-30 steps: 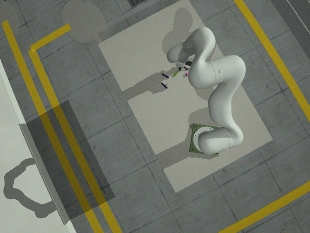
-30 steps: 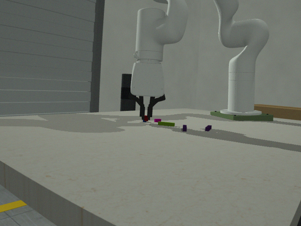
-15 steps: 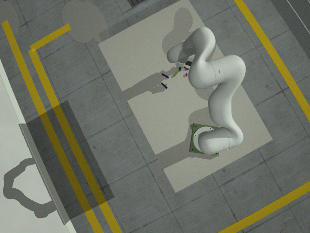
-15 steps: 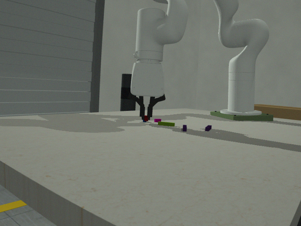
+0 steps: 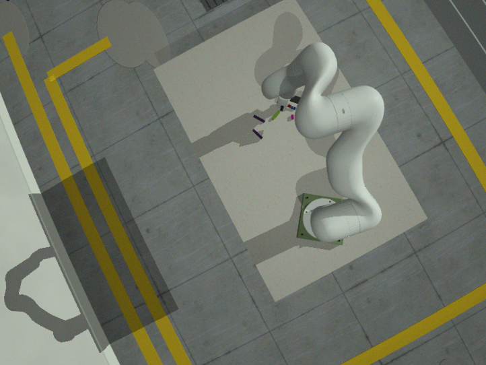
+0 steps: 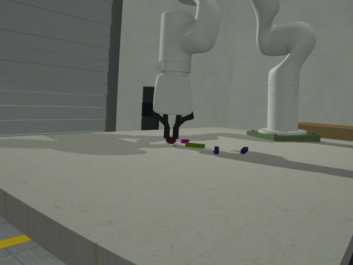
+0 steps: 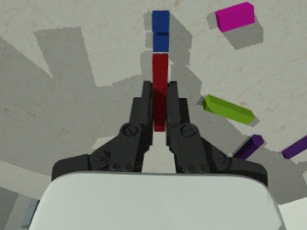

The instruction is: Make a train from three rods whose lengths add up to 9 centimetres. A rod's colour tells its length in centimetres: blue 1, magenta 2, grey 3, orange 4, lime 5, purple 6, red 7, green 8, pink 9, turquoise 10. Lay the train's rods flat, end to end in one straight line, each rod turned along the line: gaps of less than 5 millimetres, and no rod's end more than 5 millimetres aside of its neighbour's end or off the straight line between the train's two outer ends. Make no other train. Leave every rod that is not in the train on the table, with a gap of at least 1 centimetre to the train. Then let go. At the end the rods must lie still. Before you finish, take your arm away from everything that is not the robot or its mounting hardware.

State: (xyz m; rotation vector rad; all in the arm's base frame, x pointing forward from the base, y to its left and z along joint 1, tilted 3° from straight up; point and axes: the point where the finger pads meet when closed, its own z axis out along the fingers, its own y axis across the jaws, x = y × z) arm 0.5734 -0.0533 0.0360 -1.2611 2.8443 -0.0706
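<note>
Grey tiled floor [image 5: 219, 290] [image 6: 33, 255], marked with yellow stripes [image 5: 431, 90] [image 6: 14, 241], surrounds the pale speckled stone table [image 5: 235, 196] [image 6: 142, 199] [image 7: 115, 25] in the top view. A white jointed arm [image 5: 345, 157] [image 6: 175, 42] rises from a square green base plate [image 5: 300, 234] [image 6: 313, 139] and reaches over the small rods; near its wrist, bits of red and blue show beside the claw [image 5: 289, 104] [image 6: 171, 140] [image 7: 159, 87]. From the exterior, the claw points straight down, its black fingers nearly together low over the table, with red showing between their tips; the blue is too hidden there to make out. In the wrist view, the claw is clamped on a long red rod [image 5: 289, 106] [image 6: 170, 141] [image 7: 159, 70], lined up with two short blue rods [image 5: 291, 107] [image 7: 160, 21] [image 7: 160, 43] placed end to end, and a narrow gap shows between red and blue. Whether the red rod touches the table, I cannot tell. Apart from that line lie a short magenta rod [image 5: 292, 116] [image 6: 184, 141] [image 7: 235, 17], a lime-green rod [image 5: 275, 114] [image 6: 194, 145] [image 7: 228, 110] and two dark purple rods [image 5: 258, 118] [image 5: 257, 133] [image 6: 216, 150] [image 6: 244, 150] [image 7: 249, 147] [image 7: 295, 146], each at its own angle.
</note>
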